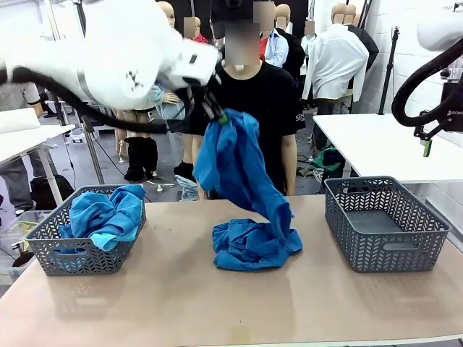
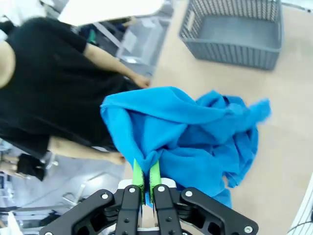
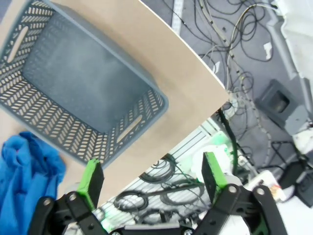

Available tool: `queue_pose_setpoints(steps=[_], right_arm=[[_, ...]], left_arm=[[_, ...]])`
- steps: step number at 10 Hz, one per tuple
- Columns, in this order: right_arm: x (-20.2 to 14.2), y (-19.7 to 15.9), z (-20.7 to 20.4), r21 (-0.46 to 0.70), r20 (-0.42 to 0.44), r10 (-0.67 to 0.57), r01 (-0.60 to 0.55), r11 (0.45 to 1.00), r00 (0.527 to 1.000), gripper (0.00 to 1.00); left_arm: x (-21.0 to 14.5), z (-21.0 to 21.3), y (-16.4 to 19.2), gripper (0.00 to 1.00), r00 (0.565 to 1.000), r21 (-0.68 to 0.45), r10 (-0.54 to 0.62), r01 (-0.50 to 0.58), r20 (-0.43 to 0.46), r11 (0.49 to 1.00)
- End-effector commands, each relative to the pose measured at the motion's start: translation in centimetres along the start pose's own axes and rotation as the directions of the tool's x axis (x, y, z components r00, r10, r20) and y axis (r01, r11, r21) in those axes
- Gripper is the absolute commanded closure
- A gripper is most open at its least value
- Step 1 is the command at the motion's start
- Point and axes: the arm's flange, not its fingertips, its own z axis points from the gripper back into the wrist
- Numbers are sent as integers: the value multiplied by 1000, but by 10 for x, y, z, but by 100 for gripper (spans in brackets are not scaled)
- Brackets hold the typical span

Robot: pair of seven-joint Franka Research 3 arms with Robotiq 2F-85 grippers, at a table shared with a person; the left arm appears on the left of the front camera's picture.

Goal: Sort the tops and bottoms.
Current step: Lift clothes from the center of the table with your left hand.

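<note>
Now the left gripper (image 2: 146,169) pinches a blue cloth (image 1: 235,163) tight — lift higher till its tail leaves the pile (image 1: 249,249) mid-table; the right gripper (image 3: 146,176) hangs open.

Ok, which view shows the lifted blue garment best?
Front view: the lifted garment hangs full length from the left jaws, its lower end reaching the pile. Left wrist view shows the pinched fold close up; right wrist view catches a blue edge, unclear whose.

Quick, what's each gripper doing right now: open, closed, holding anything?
Left gripper: closed on a blue garment, held up over the table.
Right gripper: open, holding nothing.
</note>
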Motion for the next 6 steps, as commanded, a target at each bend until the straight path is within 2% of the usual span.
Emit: queue_pose_setpoints(steps=[1,3,6], right_arm=[[0,0,1,-19,4,5,-5,1000,1000,0],[0,0,1,-19,4,5,-5,1000,1000,0],[0,0,1,-19,4,5,-5,1000,1000,0]], left_arm=[[39,36,10,100,1000,134,0,-3,20,991],[64,90,19,100,998,229,17,-30,58,973],[76,145,13,100,995,247,52,-72,86,966]])
